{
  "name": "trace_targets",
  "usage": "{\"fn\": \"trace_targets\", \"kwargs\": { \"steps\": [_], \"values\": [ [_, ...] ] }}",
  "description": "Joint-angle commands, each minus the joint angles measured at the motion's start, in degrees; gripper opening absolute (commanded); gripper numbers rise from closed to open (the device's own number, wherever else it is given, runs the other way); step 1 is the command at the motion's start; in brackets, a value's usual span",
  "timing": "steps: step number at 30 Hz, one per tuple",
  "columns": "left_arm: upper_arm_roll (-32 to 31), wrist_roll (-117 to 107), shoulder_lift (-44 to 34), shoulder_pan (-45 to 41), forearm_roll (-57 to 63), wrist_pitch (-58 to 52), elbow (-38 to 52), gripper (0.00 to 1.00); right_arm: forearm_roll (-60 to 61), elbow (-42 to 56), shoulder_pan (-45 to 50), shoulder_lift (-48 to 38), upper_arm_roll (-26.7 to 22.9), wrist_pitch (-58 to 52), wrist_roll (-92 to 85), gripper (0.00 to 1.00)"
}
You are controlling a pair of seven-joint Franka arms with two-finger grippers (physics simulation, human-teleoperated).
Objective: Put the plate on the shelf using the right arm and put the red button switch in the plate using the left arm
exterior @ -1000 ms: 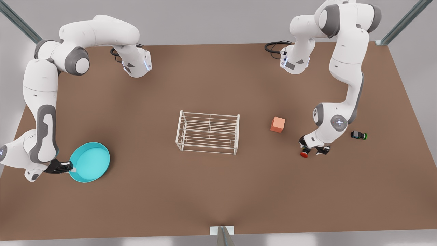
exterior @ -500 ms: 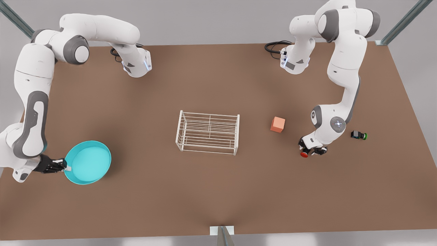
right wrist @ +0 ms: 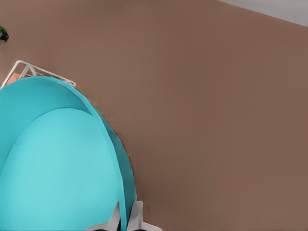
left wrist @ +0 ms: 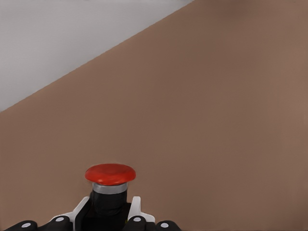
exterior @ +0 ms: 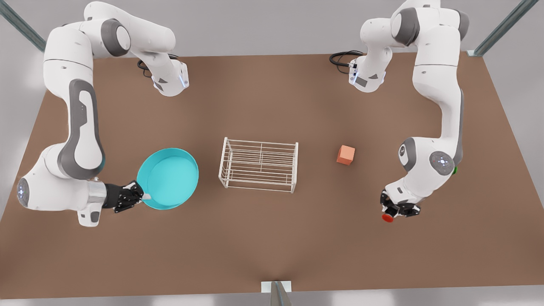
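Right gripper [exterior: 142,196], lower left of frame, clamps the round turquoise plate [exterior: 169,177] by its rim, just short of the white wire shelf [exterior: 258,164]. Left gripper [exterior: 397,211], lower right, grips the red-capped black button switch [exterior: 387,217]. Neither placed yet.

Plate [exterior: 170,176] smooth matt turquoise; shelf [exterior: 258,165] thin white wire; red button switch [left wrist: 110,174] cap slightly glossy; table [exterior: 272,238] matt brown.

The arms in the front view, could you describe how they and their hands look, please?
Both arms are glossy white with grey joint bands and small blue-lit round end caps. Each base trails a black cable. The right hand and left hand are black, and the wrist views show pale fingers.
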Motion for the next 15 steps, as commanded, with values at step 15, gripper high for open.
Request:
{"fn": "trace_targets", "kwargs": {
  "steps": [15],
  "values": [
    [-15.03,-82.48,3.14,-11.33,-14.49,-3.21,17.32,0.41,1.56,-10.8,15.73,-3.52,4.83,15.36,33.8,0.2]
  ]
}}
